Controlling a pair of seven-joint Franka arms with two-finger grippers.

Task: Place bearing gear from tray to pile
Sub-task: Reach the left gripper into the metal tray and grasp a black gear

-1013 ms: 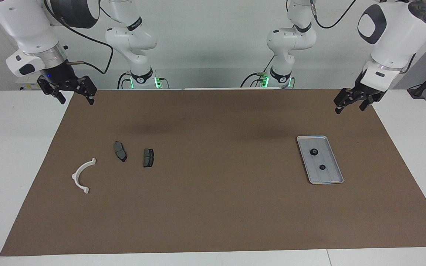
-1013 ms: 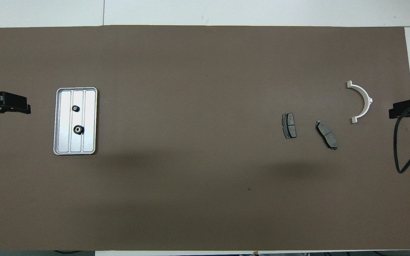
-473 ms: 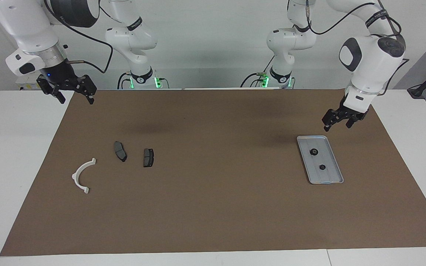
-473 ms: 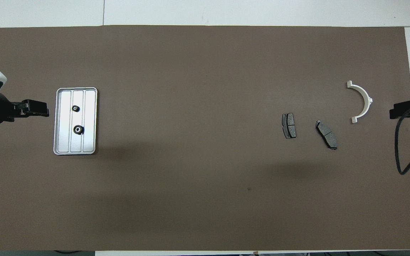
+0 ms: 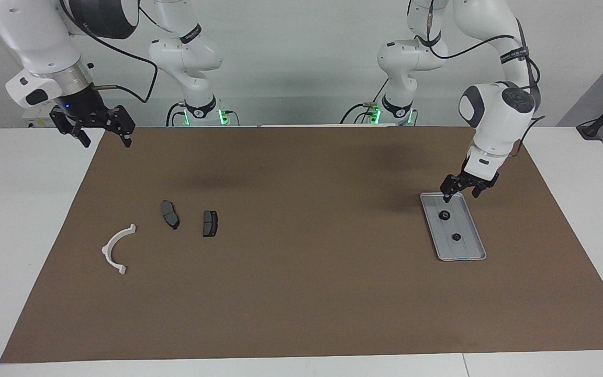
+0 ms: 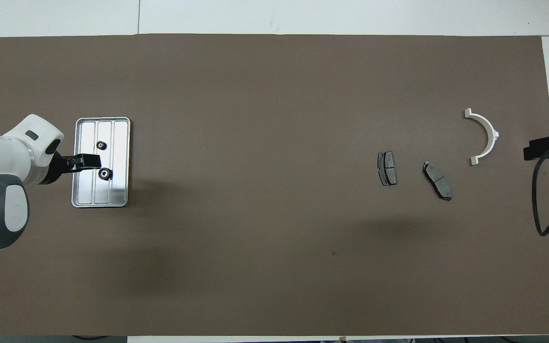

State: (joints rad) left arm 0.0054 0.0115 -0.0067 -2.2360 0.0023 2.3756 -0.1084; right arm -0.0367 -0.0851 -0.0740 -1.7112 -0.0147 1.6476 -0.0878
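The left gripper (image 5: pixel 460 190) is held open and empty over the tray (image 5: pixel 473 246), between the two gears. The approach step is judged in hand. One bearing gear (image 5: pixel 444 215) lies at its 6 o'clock, the second gear (image 5: pixel 456 237) on the opposite side. Descent and closing are called for next, then carriage to the pile (image 5: pixel 168 214). The right gripper (image 5: pixel 103 134) waits open.

This is a robotics lab or test cell. Two white robot arms (image 5: pixel 495 112) stand bolted at one edge of a white desk (image 5: pixel 29 220), their bases lit green, with black cables (image 5: pixel 123 52) looping along them. A plain brown mat (image 5: pixel 301 293) covers the desk, the wall (image 5: pixel 301 47) is bare and pale, and only loose machine parts lie out.
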